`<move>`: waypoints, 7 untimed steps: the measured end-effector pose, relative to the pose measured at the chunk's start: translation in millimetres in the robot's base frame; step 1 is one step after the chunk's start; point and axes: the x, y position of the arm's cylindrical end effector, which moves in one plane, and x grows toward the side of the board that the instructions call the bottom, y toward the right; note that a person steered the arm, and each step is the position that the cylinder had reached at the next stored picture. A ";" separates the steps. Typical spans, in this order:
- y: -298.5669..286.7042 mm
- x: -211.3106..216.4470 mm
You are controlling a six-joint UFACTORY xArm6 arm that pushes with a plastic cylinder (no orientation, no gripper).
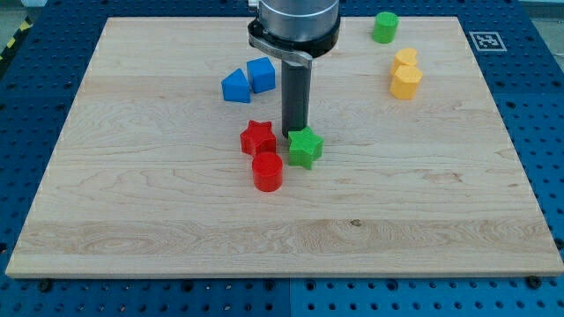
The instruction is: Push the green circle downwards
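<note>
The green circle (385, 27), a short green cylinder, stands near the view's top edge of the wooden board, right of centre. My tip (292, 133) is far from it, down and to the left near the board's middle. The tip sits just above-left of a green star (305, 147) and right of a red star (258, 138), close to both. The rod rises from the tip into the arm's dark and silver body at the view's top.
A red cylinder (267, 172) lies just below the red star. Two blue blocks (235, 86) (261, 75) lie left of the rod. Two yellow blocks (406, 59) (406, 82) lie below-right of the green circle. The wooden board (132, 220) rests on a blue perforated table.
</note>
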 end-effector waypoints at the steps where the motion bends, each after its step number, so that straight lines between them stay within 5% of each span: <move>1: 4.5 0.3; 3: 35.4 -89.2; 5: 40.1 -248.6; 7: 125.6 -256.3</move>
